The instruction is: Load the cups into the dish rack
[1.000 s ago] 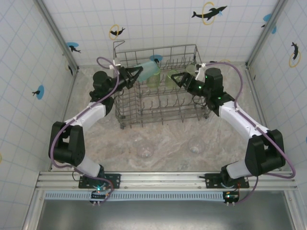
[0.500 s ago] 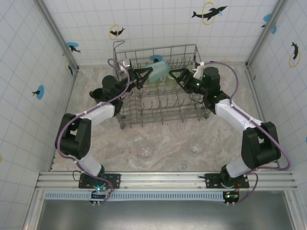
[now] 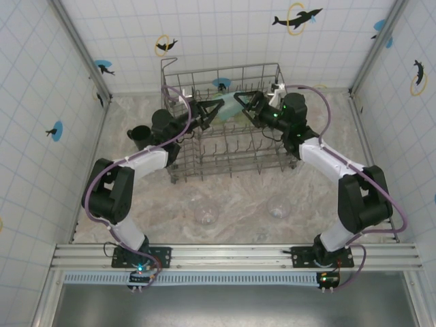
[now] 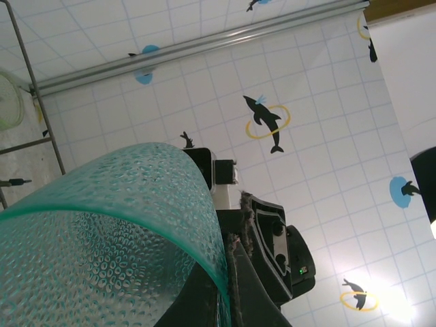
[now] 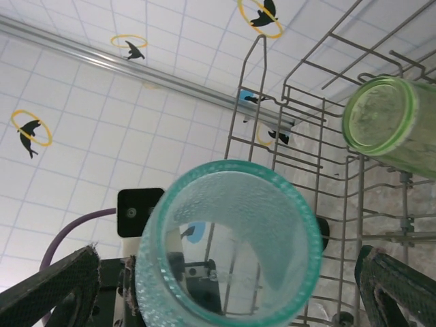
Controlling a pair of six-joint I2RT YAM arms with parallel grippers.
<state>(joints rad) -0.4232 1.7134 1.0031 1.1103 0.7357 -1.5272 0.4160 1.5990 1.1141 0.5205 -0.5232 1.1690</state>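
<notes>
The teal cup (image 3: 230, 109) is held clamped in the left gripper (image 3: 219, 110) above the 12 o'clock side of the dish rack (image 3: 225, 146). The right gripper (image 3: 245, 107) is spread wide at the cup's 3 o'clock. A green tumbler (image 5: 392, 122) is seen inside the rack.

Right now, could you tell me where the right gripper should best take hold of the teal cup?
Probably on the outer wall near the base of the teal cup, coming straight on from the base side: it is held sideways, base towards the open right gripper, while the left gripper clamps its rim.
</notes>
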